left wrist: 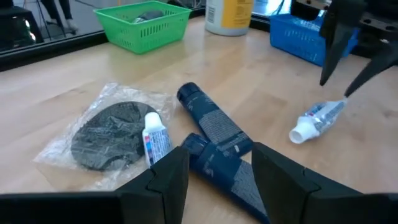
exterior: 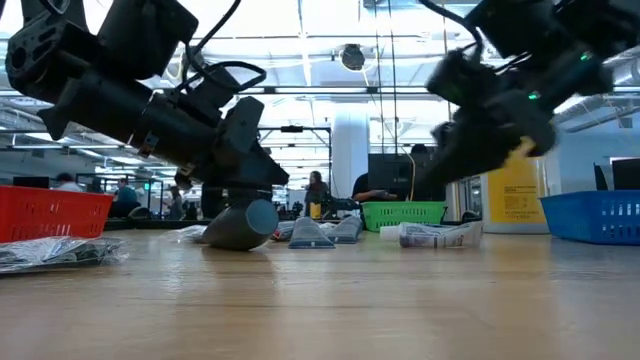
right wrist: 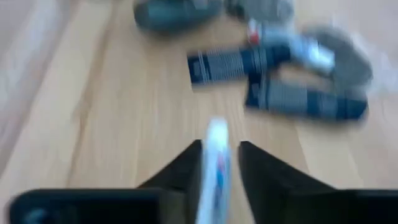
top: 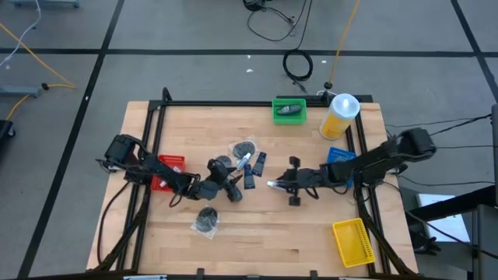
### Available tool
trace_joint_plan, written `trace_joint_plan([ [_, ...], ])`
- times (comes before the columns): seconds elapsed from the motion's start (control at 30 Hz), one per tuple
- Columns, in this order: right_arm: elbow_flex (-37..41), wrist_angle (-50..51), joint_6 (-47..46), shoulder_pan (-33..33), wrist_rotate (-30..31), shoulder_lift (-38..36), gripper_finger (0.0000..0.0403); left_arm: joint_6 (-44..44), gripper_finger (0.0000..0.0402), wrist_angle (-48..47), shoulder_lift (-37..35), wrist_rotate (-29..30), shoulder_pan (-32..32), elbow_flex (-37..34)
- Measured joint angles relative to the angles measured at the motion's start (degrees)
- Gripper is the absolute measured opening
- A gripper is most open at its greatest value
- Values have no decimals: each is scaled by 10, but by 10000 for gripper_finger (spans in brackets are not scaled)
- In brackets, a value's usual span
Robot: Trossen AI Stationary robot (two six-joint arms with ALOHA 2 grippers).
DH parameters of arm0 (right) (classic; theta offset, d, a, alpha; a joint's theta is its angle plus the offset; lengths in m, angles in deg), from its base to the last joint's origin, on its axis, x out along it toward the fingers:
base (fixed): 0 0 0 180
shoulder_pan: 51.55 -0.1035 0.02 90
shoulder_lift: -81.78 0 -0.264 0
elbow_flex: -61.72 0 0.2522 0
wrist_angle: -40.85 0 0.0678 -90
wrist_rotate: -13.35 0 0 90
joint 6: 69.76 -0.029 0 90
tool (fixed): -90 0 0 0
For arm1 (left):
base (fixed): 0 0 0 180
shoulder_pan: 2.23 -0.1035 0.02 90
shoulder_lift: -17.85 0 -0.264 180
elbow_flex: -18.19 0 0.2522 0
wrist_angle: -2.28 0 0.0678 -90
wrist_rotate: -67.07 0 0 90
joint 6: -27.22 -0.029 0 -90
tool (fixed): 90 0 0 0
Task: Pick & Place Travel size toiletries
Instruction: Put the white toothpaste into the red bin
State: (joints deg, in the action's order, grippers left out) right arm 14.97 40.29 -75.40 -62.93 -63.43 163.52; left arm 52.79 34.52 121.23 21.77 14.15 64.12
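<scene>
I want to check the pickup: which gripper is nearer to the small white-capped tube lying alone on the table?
Right. The right gripper has its fingers on both sides of the small tube. The left gripper sits farther off, over the two dark blue tubes.

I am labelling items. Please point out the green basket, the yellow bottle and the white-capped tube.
green basket (left wrist: 163, 29): left wrist view, front wall.
yellow bottle (top: 337, 123): high view, body.
white-capped tube (left wrist: 318, 119): left wrist view, middle.
</scene>
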Motion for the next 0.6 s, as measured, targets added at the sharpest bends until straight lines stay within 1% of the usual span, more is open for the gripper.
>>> trace_joint_plan([
  [0.07, 0, 46, -17, 0, 0, -10, 148, -2, 172, 2, 0, -13, -6, 0],
  [0.13, 15, 55, -26, -1, -3, -12, 191, -8, 172, 9, 0, -35, -14, 0],
  [0.23, 54, -10, -28, -4, -25, 9, 250, -16, 172, 12, 0, -68, -24, 0],
  [0.3, 86, -60, -37, -7, -29, 26, 277, -19, 172, 15, 0, -85, -30, 0],
  [0.33, 100, -98, -43, -8, -25, 38, 284, -21, 172, 16, 0, -90, -32, 0],
  [0.4, 121, -177, -42, -9, -9, 59, 287, -35, 172, 20, 0, -93, -35, 1],
  [0.47, 137, -238, -37, -11, 1, 83, 274, -61, 172, 22, 0, -106, -39, 7],
  [0.53, 139, -280, -25, -11, 2, 107, 247, -97, 172, 22, 0, -131, -46, 17],
  [0.6, 138, -297, -19, -11, 1, 125, 211, -142, 172, 20, 0, -161, -53, 30],
])
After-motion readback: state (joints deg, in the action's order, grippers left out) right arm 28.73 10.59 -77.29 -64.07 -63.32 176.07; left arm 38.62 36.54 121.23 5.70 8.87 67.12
